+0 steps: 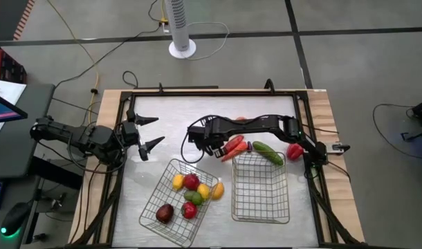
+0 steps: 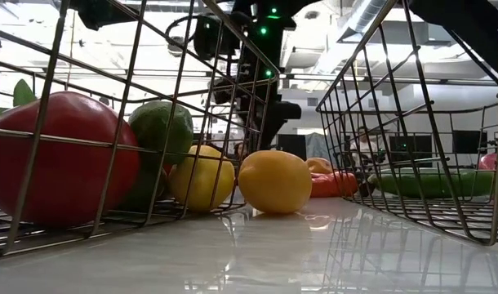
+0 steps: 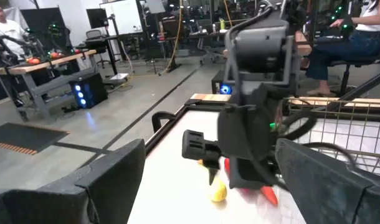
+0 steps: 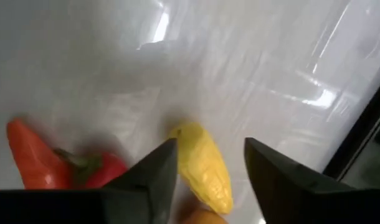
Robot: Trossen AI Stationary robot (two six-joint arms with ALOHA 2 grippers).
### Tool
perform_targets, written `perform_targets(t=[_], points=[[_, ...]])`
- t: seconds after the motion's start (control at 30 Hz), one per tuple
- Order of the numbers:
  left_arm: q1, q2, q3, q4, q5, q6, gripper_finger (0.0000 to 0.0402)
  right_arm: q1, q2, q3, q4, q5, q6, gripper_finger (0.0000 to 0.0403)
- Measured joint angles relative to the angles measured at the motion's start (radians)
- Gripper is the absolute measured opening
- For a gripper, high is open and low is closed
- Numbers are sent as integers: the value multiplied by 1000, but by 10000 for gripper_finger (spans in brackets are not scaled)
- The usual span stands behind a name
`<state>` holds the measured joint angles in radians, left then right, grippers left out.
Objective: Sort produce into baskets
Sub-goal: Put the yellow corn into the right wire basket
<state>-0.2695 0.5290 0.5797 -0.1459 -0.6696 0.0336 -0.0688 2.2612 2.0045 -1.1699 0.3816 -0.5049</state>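
L gripper (image 1: 150,133) waits at table's (image 1: 169,114) left edge, jaws spread wide, holding nothing. L basket (image 1: 178,202), tilted on the table, holds approx. six pcs: yellow, red, green, maroon; an orange-yellow pc (image 1: 217,190) lies just outside its right side. R gripper (image 1: 204,146) is at table centre, pointing down, fingers (image 4: 149,171) apart w/ a yellow pc (image 4: 202,165) between them, not gripped. Red chilies (image 1: 232,147) lie just beside it. R basket (image 1: 261,185) is empty; cucumber (image 1: 267,153) touches its far rim; red pc (image 1: 295,151) near its far right corner.
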Motion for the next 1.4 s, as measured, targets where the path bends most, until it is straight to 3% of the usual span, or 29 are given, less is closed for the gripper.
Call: perform_targets(t=[0.23,0.53,0.73,1.1,1.23,1.4], points=[[0,0,0,-3,0,-1,345,-60,0,-27,-52,-91,62,302],[0,0,0,-5,0,1,345,-94,5,-143,33,-91,2,317],[0,0,0,-6,-2,4,345,-121,3,-177,90,-74,5,286],[0,0,0,-6,-26,8,345,-104,2,-152,68,-27,8,161],[0,0,0,-14,-26,7,345,-75,2,-62,-90,78,20,164],[0,0,0,-23,-26,7,345,-47,2,143,-308,92,139,181]])
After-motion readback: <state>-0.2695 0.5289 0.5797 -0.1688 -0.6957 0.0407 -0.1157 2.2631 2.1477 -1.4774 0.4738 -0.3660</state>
